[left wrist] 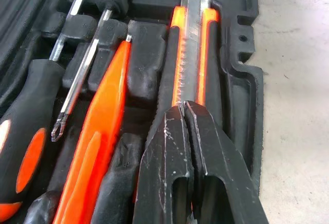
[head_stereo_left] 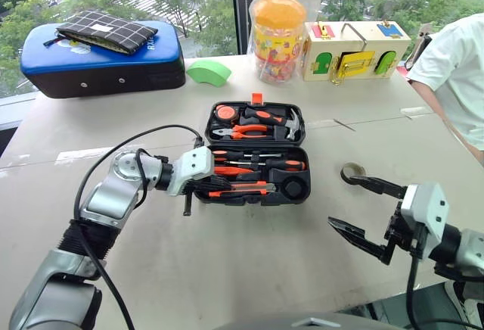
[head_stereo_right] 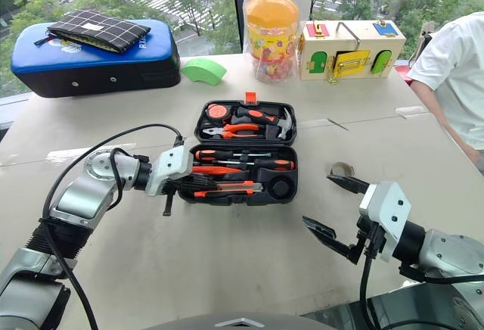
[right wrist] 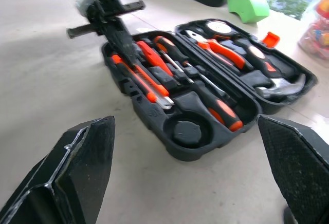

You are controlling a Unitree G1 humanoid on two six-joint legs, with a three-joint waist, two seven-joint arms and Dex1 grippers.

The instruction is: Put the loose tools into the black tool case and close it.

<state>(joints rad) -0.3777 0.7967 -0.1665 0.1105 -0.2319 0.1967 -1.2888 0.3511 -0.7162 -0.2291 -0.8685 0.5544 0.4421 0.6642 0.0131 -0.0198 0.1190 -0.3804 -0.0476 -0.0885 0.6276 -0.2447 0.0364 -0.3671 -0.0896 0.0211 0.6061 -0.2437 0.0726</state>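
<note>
A: While the head view shows my left gripper pinched shut over the open black moulded-plastic tool case, should I press?

B: Gently; left wrist view shows it touching the seated orange-black utility knife. Right wrist view: my right gripper gapes empty, and the open tool case lies ahead of it.

open black tool case, tools slotted, tape roll outside

Left claw fingers closed together, angled downward; right claw spread wide.
</note>
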